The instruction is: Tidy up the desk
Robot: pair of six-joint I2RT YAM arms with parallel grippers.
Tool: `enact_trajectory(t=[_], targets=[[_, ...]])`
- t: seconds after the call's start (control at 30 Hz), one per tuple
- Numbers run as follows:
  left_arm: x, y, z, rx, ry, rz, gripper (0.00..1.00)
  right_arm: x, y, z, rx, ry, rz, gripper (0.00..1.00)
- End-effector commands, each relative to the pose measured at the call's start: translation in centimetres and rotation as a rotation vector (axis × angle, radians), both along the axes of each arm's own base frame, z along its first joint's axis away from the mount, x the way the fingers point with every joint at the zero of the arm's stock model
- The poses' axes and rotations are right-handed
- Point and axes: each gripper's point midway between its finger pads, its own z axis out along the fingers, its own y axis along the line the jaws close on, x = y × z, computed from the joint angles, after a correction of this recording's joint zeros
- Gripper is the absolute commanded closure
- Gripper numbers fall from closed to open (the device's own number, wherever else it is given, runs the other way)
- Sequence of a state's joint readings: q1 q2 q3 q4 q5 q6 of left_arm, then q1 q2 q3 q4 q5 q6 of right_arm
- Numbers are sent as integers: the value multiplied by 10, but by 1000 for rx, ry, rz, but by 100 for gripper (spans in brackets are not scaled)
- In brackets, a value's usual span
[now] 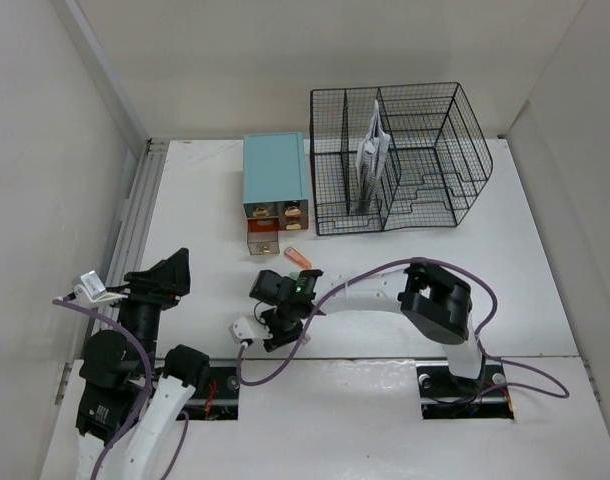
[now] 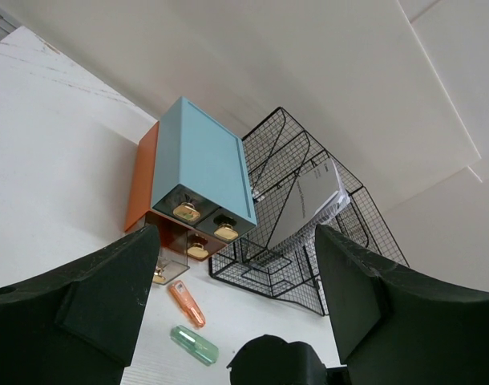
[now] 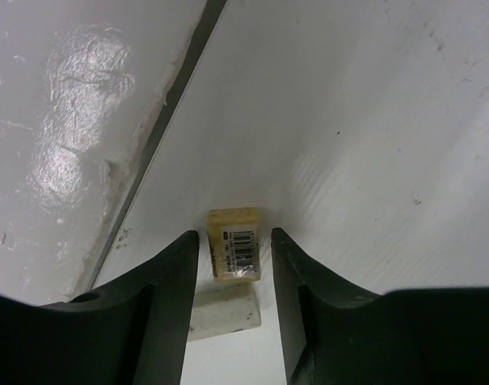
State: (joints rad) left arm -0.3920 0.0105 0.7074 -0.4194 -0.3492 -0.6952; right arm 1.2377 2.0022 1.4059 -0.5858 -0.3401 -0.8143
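Observation:
The white desk [image 1: 485, 280] has a grey rail [image 1: 135, 215] along its left edge. My right gripper [image 1: 278, 325] hangs low over the desk's near edge. In the right wrist view it [image 3: 235, 241] is open, straddling a small yellow eraser [image 3: 235, 253] with a barcode label. A gap shows on each side of the eraser. A white eraser [image 3: 224, 309] lies just beside the yellow one. My left gripper [image 1: 170, 272] is raised at the near left, open [image 2: 236, 257] and holding nothing.
A teal-topped drawer box [image 1: 275, 175] stands at the back, its lowest clear drawer [image 1: 262, 238] pulled out. A black wire rack [image 1: 400, 160] beside it holds papers [image 1: 373, 150]. An orange pen [image 2: 186, 303] and a green pen [image 2: 194, 345] lie in front of the box.

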Motion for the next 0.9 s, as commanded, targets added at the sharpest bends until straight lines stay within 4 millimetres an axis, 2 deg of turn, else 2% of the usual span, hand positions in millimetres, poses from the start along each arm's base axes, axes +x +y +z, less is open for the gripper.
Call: enact_trajectory(t=[0.0,0.03,0.1,0.17,0.2,0.23,0.27,0.3,0.37,0.4,0.43,0.5,0.53,0.57,0.63,0.7,0.73,0.77,0.87], targets=[[-10,5,15,-11,-66,6,24,7,9,-2,25,-27,-27,53],[-10,5,15,-11,-66,6,24,7,9,-2,25,-27,-27,56],[-10,5,15,-11,-66,6,24,9,10,-6,20,-32,-40,72],[-12,8,16,-16,-74,15,24,15,18,5,39,-57,-48,87],[-12,8,16,-16,-74,15,24,23,21,13,52,-93,-63,98],[-10,7,12,-12,-65,15,24,28,24,18,60,-116,-73,100],[-10,7,12,-12,-65,15,24,35,34,35,100,-146,-84,100],[-10,7,12,-12,-65,15,24,40,40,43,118,-167,-93,100],[-10,7,12,-12,-65,15,24,68,45,62,150,-225,-152,100],[-10,7,12,-12,-65,15,24,81,53,82,188,-252,-176,100],[-10,7,12,-12,-65,15,24,93,54,85,191,-277,-203,100],[-10,7,12,-12,-65,15,24,124,59,108,236,-313,-271,100],[-10,7,12,-12,-65,15,24,136,58,112,243,-330,-295,100],[-10,7,12,-12,-65,15,24,156,55,115,249,-352,-350,100],[-10,7,14,-16,-74,15,23,179,60,134,302,-376,-433,100],[-10,5,15,-14,-74,6,23,202,58,132,307,-382,-493,100],[-10,5,15,-14,-74,6,23,211,60,141,327,-391,-519,100],[-10,5,15,-14,-74,6,23,217,61,133,317,-382,-538,100],[-12,6,16,-18,-83,6,23,237,61,126,316,-381,-590,100]])
